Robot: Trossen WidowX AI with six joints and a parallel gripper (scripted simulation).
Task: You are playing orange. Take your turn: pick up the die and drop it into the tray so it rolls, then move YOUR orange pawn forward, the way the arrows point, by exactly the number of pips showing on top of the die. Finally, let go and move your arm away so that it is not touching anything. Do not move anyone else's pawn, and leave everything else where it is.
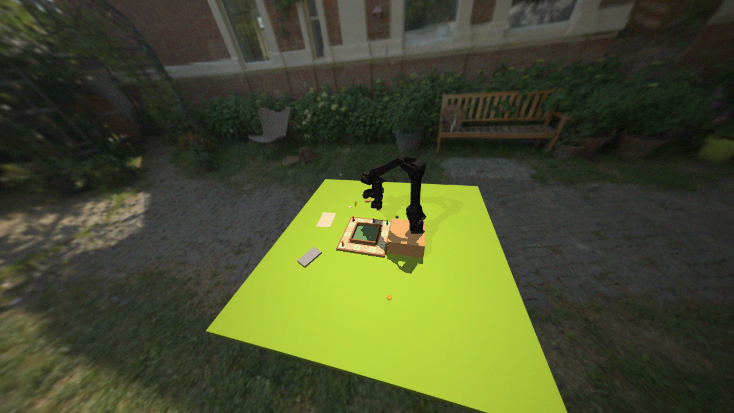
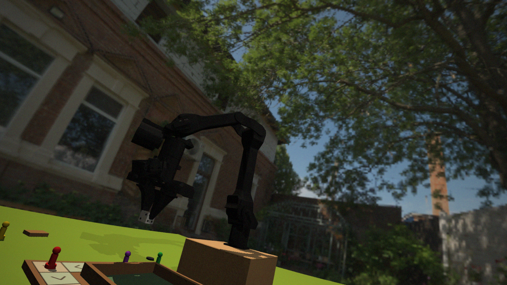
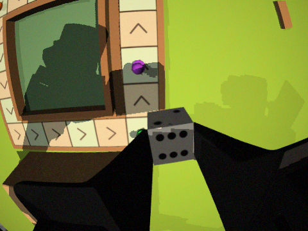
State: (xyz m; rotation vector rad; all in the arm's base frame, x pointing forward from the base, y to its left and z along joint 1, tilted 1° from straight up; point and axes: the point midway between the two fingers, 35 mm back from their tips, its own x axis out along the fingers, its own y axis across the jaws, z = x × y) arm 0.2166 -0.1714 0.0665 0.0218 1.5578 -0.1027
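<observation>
My gripper (image 3: 169,132) (image 2: 146,216) (image 1: 377,206) is shut on the grey die (image 3: 171,138) (image 2: 145,217) and holds it high in the air, over the board's corner by the green pawn (image 3: 138,133) (image 2: 159,256). The die's six-pip face is turned to the wrist camera. The board (image 3: 162,25) (image 1: 359,250) has arrow squares around a wooden tray (image 3: 110,47) (image 1: 365,232) with a green floor. The orange pawn (image 3: 1,4) (image 1: 342,244) shows only as a sliver at the wrist view's left edge, on the board's far corner.
A purple pawn (image 3: 138,67) (image 2: 126,255) and a red pawn (image 2: 53,257) stand on the board. A yellow pawn (image 2: 3,229) and a small brown block (image 3: 282,14) (image 2: 35,232) lie on the green mat. The arm stands on a wooden box (image 1: 405,245) (image 2: 219,264). Two cards (image 1: 325,219) (image 1: 308,256) lie left of the board.
</observation>
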